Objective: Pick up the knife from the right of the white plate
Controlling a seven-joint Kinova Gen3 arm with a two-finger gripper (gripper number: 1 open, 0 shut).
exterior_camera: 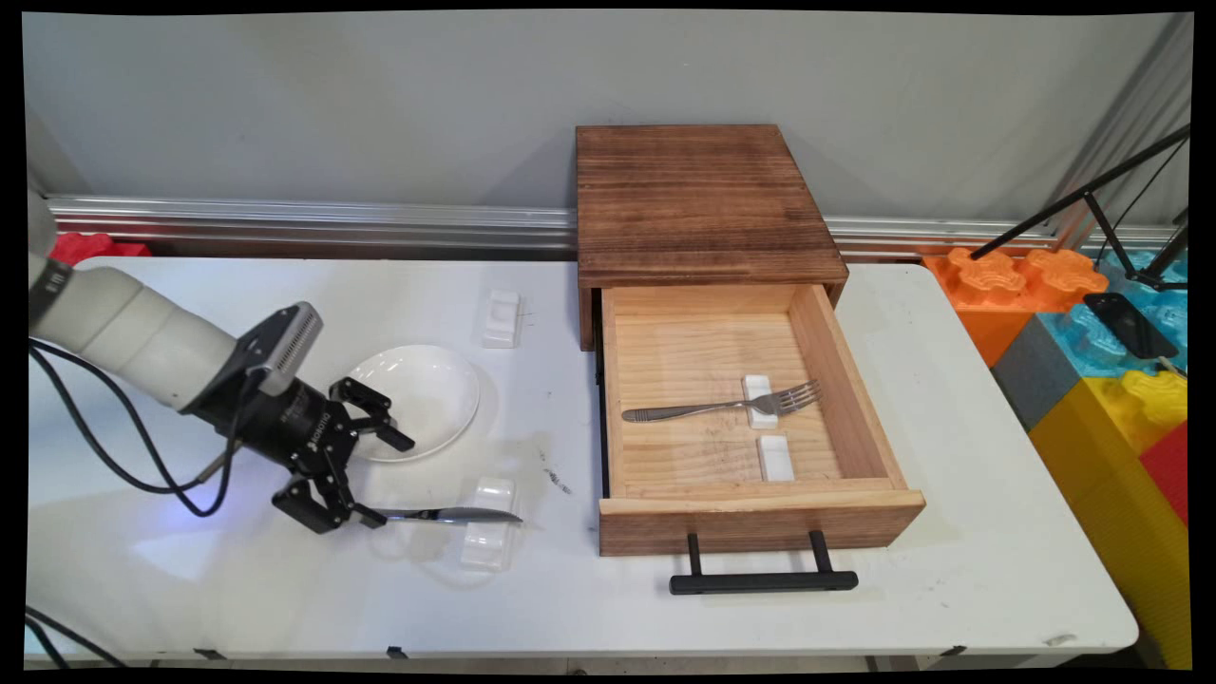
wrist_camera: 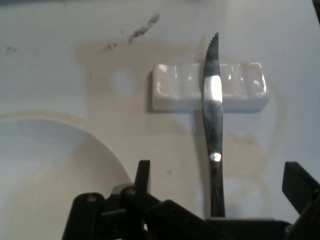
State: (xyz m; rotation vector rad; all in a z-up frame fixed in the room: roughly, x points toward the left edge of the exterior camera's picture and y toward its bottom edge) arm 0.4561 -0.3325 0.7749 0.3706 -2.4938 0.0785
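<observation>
The white table (exterior_camera: 997, 570) carried a dark wooden cabinet (exterior_camera: 703, 199) at its far side, with its pale drawer (exterior_camera: 760, 518) pulled fully out, black handle (exterior_camera: 763, 581) toward the camera. A white plate (exterior_camera: 446, 380) lay left of the drawer. The gripper (exterior_camera: 389, 481) was low at the plate's near edge, its fingers (wrist_camera: 144, 172) spread wide apart and clamped on nothing. The knife (exterior_camera: 456, 515) lay on the table below them, its handle end under the gap and its blade across a white rest (exterior_camera: 487, 546); neither finger was touching it. A fork (exterior_camera: 703, 409) lay in the drawer, tines on a second rest (exterior_camera: 758, 388), with a third rest (exterior_camera: 776, 458) bare beside it. A fourth rest (exterior_camera: 501, 318) stood beyond the plate. Pale lettering on the gripper body read ROBOTIQ.
</observation>
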